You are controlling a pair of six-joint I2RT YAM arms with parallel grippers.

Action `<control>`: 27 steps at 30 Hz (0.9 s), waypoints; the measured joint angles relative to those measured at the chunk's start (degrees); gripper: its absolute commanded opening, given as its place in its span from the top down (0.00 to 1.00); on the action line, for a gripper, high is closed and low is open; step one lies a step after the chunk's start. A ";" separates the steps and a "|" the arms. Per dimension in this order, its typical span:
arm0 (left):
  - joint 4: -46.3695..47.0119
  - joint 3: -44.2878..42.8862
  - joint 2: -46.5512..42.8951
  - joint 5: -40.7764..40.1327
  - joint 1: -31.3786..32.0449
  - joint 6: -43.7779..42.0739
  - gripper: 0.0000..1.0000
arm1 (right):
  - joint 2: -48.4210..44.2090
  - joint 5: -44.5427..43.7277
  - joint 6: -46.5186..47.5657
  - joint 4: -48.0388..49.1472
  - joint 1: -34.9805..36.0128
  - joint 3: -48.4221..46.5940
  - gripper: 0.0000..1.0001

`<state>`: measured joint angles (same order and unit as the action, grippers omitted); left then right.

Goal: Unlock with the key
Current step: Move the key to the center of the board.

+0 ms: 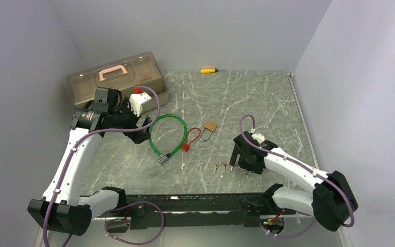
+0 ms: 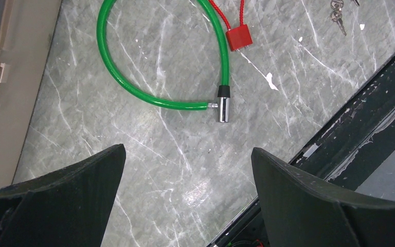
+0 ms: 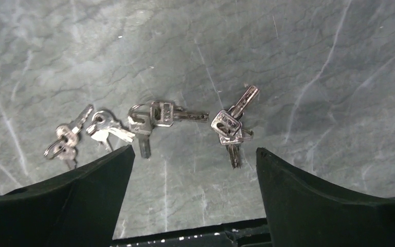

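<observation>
The right fingers [image 3: 61, 206] are spread wide and empty, hovering low over the keys [image 3: 157, 116] — several small bunches lying in a loose row on the counter [image 3: 288, 51]. The left fingers [image 2: 56, 206] are spread too, holding nothing, above bare counter just short of the green cable lock [image 2: 223, 108]. A red lock [image 2: 238, 37] lies against its loop, and a brass padlock [image 1: 210, 125] sits just beyond — farther back than the keys.

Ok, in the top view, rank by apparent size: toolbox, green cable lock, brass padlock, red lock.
Largest first: toolbox, green cable lock; then brass padlock and red lock, about alike, so unranked.
</observation>
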<state>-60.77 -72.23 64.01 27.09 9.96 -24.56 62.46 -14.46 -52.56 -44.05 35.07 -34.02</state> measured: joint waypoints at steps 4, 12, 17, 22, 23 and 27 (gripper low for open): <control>-0.02 0.00 -0.02 -0.15 0.00 -0.07 0.01 | 3.08 1.75 0.22 4.15 -1.27 2.91 0.21; -0.35 0.00 -0.68 -1.70 0.00 -0.26 0.01 | 3.63 4.39 3.52 12.22 -1.88 3.98 0.50; -0.94 0.00 -1.33 -2.60 0.00 -0.26 0.01 | 6.99 8.83 4.66 19.08 -0.20 3.30 0.53; -1.25 0.00 -1.95 -3.34 0.00 -0.39 0.01 | 12.81 11.34 5.16 22.91 4.66 -0.17 0.54; -1.25 0.00 -2.05 -3.54 0.00 -0.48 0.01 | 14.10 11.65 5.29 23.28 5.62 -1.07 0.54; -1.25 0.00 -2.34 -4.59 0.00 -1.16 0.01 | 19.23 12.55 6.40 24.04 7.41 -5.25 0.54</control>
<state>-62.02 -72.23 61.67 22.50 9.96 -25.71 81.69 -1.91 -46.15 -20.01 42.48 -39.27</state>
